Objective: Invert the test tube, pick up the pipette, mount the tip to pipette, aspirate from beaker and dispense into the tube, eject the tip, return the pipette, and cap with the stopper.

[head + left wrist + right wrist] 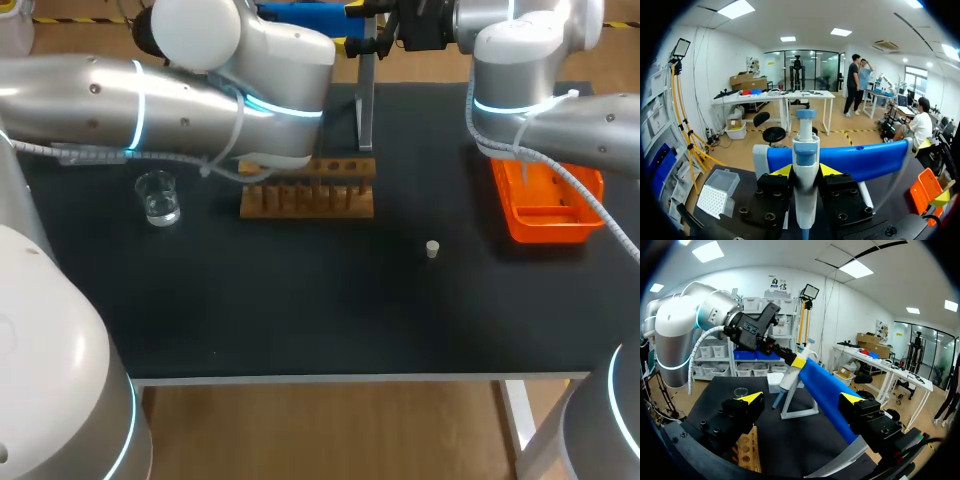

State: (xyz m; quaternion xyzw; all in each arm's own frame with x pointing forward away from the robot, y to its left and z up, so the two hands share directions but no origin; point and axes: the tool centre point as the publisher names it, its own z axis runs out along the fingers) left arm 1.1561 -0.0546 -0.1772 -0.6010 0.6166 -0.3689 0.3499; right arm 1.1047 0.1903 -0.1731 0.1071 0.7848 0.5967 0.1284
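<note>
Left gripper: jaws closed on the pipette, one yellow tip on each side of its body, below the blue head; the pipette stands upright against the blue bar of the stand at the back of the table; whether it hangs on the bar or is still held clear cannot be told. Right gripper: jaws wide apart, holding nothing, hovering near the same bar and above the end of the wooden rack. Beaker: upright beside the rack, toward the left arm's side, with clear liquid in it. Stopper: lying alone on the table, apart from the rack, between it and the orange tray. White tip box: beside the stand, untouched as far as can be seen. Test tube: not discernible in the rack, so its inversion cannot be confirmed. Assessment: work stands at the return of the pipette; no tip appears mounted; outstanding are release of the pipette and capping.
</note>
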